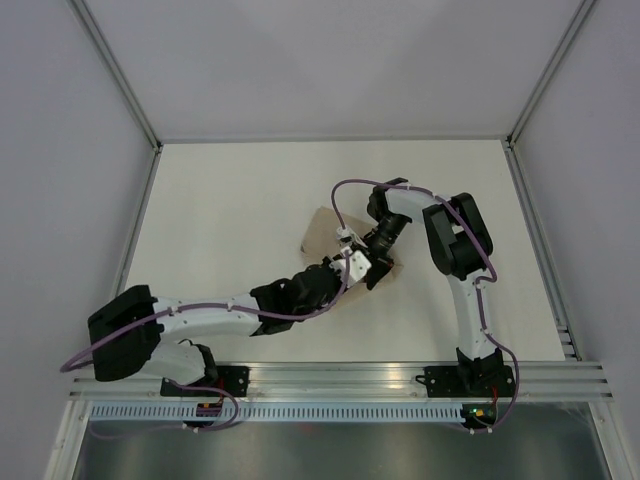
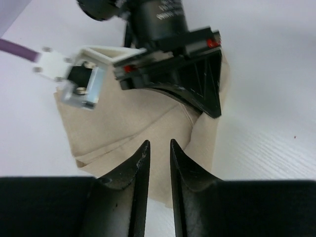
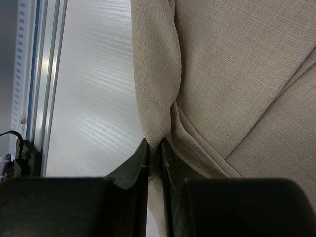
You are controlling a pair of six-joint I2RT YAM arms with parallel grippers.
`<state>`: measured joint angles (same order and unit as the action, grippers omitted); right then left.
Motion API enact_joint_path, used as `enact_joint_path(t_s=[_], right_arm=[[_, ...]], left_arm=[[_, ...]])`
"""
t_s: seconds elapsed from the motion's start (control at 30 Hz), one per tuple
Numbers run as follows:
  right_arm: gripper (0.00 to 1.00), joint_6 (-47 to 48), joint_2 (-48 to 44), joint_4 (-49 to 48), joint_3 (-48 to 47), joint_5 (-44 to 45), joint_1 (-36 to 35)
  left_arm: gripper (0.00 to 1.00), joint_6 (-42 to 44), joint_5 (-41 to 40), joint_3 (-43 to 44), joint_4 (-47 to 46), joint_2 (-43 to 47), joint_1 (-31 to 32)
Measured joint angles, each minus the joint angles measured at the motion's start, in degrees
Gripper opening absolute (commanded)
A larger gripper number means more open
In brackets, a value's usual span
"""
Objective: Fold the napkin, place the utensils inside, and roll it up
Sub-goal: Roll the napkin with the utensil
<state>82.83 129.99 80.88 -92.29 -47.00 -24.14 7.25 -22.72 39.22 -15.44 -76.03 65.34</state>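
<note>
napkin: one napkin [image 1: 318,228], mid-table and partly under both wrists. It is already doubled over in places, with layered edges showing in the left wrist view. It does not lie flat.
right gripper: the right gripper [image 3: 155,146] is clamped on a raised ridge of the cloth, pinched right at the tips.
left gripper: the left gripper [image 2: 159,144] has its jaws a slit apart, and I see nothing between them. The tips sit well above the cloth, near a folded edge.
step (my read): folding stage, with the fold being formed or tidied. Nothing is loaded or rolled yet.
risk 1: the right pinch is shallow. A sideways pull can slip the cloth out, and the fold collapses.
risk 2: I can't tell how many layers the right jaws hold. If they hold the whole stack, a lift drags the napkin across the table [image 1: 230,200] instead of folding it.
risk 3: the grippers are very close, with the right one's fingers directly ahead of the left tips. A forward move by the left risks finger-on-finger contact.
risk 4: if the left closes lower down, on the cloth, it may bunch the fabric. That leaves a wrinkled fold, a lumpy roll and a poor seat for the utensils.
risk 5: no utensils are in any view, so the insert step has nothing visible to pick.
count: napkin 1; utensils 0 in view; arms 2; grippers 2 (one gripping, one empty).
</note>
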Motion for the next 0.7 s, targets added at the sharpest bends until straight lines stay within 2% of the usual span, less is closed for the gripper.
enact_joint_path(t_s=[0.3, 0.7], right_arm=[[0.08, -0.79, 0.37, 0.26, -0.46, -0.2, 0.04], [0.08, -1.6, 0.48, 0.2, -0.55, -0.31, 0.04]], left_arm=[[0.34, 8.94, -3.17, 6.19, -0.15, -18.8, 6.16], [0.36, 10.43, -0.66, 9.2, -1.05, -26.64, 6.14]])
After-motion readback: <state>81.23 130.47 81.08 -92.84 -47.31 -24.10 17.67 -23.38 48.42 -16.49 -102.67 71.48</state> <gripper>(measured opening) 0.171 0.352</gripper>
